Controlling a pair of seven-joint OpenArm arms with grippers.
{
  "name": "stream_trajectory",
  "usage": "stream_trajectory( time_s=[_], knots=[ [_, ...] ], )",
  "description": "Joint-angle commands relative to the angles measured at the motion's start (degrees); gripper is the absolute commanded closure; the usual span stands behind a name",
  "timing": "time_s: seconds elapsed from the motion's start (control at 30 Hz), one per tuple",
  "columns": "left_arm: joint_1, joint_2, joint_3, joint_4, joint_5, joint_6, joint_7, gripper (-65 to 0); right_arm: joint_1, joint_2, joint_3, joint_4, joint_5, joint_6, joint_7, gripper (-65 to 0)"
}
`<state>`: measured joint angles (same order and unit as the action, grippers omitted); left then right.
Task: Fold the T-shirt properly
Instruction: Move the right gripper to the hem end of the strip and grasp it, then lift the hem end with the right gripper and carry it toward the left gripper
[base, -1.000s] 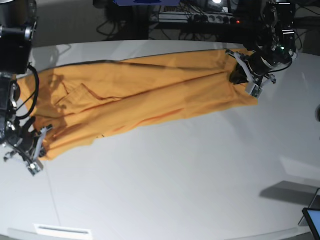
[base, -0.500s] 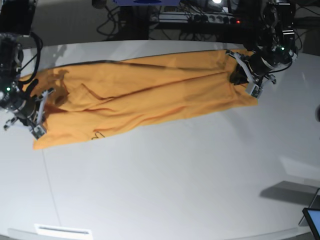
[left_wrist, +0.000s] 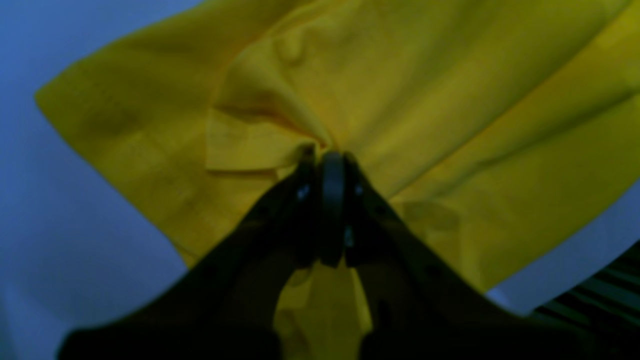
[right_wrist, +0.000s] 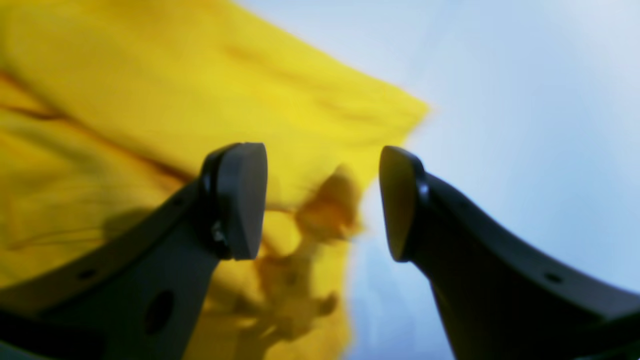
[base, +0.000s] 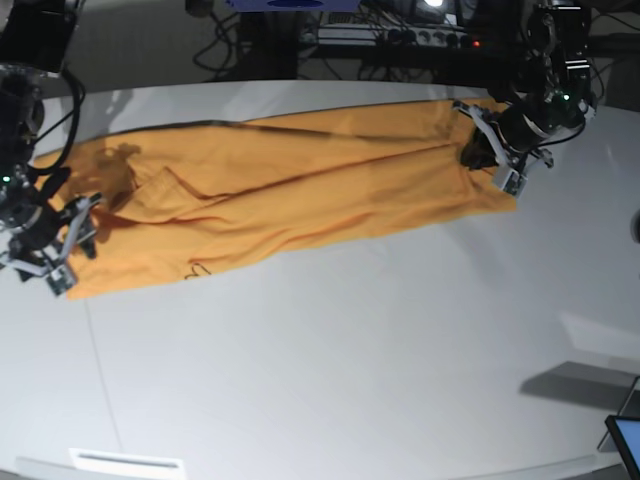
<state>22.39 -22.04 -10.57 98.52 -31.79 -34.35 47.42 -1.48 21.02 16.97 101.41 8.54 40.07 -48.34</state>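
Note:
The orange-yellow T-shirt (base: 290, 190) lies as a long folded band slanting across the white table (base: 350, 360), with a bit of dark lettering (base: 196, 270) on its near edge. At the band's right end my left gripper (base: 488, 158) is shut on a bunched fold of the T-shirt (left_wrist: 280, 95); its fingertips (left_wrist: 305, 165) press together around the cloth. My right gripper (base: 62, 248) hovers over the left end with its jaws wide apart. Between its pads (right_wrist: 242, 200) nothing is held, and the T-shirt's corner (right_wrist: 320, 125) lies loose below.
Cables and a power strip (base: 400, 38) run along the table's far side. A dark screen corner (base: 626, 440) sits at the near right edge, and a white label (base: 125, 461) lies at the near left edge.
My right gripper carried the T-shirt's left end away from the near edge, then opened and let it go; that end now lies flat. The left gripper has held still.

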Motion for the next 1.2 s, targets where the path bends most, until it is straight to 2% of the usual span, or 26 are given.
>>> stream_trajectory(
  time_s=[0.0, 0.1, 0.17, 0.27, 0.33, 0.5, 0.6, 0.67, 0.77, 0.93, 1.03, 1.17],
  knots=[
    [0.5, -0.6, -1.8, 0.2, 2.3, 0.9, 2.5, -0.2, 0.7, 0.4, 0.6, 2.9, 1.1, -0.1, 1.0, -35.1],
    [0.5, 0.2, -4.5, 1.0, 2.2, 0.9, 2.5, -0.2, -0.6, 0.0, 0.5, 7.5, 5.8, -0.1, -1.3, -35.0],
    [0.4, 1.7, -7.7, 2.7, 2.2, 0.9, 2.5, -0.2, -1.6, -0.4, -0.5, 9.8, 7.9, -0.1, -4.1, -30.5],
    [0.6, 3.7, -11.4, 4.7, 2.2, 0.9, 2.6, -0.3, -2.7, -1.2, -7.8, 10.3, 7.9, -0.1, -6.8, -12.2],
    [0.4, 4.2, -12.2, 4.6, 2.2, 0.9, 2.6, -0.3, -3.9, -1.7, -12.8, 10.5, 7.9, -0.1, -7.1, -3.5],
    [-1.3, 4.6, -12.2, 4.0, 2.6, 0.9, 2.6, -0.3, -4.9, -2.6, -19.1, 11.3, 7.7, -0.1, -6.9, -3.0],
    [-2.7, 4.5, -12.2, 3.2, 2.4, 0.9, 2.8, -1.3, -4.8, -5.7, -20.8, 12.6, 7.7, -0.1, -7.2, -3.0],
    [-3.4, 4.5, -12.0, 3.2, 2.3, 0.9, 2.9, -5.7, -4.9, -6.9, -20.9, 12.7, 7.7, -0.1, -7.3, -3.0],
    [-3.6, 4.8, -11.8, 3.7, 2.2, 0.9, 2.9, -18.1, -4.3, -8.5, -24.3, 12.0, 7.0, -0.1, -6.9, -3.0],
    [-3.4, 5.7, -11.7, 5.7, 2.1, 0.9, 3.0, -37.0, -3.1, -10.9, -30.3, 10.9, -0.3, -0.1, -4.9, -3.0],
    [-2.4, 6.1, -11.7, 8.7, -0.9, 0.9, 3.4, -40.3, -2.5, -10.9, -32.3, 10.8, -2.4, -0.1, -3.9, -3.0],
    [-0.9, 5.9, -14.1, 11.5, -6.2, 0.9, 5.4, -40.3, -2.2, -12.3, -33.7, 10.8, -2.6, -0.1, -3.9, -3.0]
  ],
)
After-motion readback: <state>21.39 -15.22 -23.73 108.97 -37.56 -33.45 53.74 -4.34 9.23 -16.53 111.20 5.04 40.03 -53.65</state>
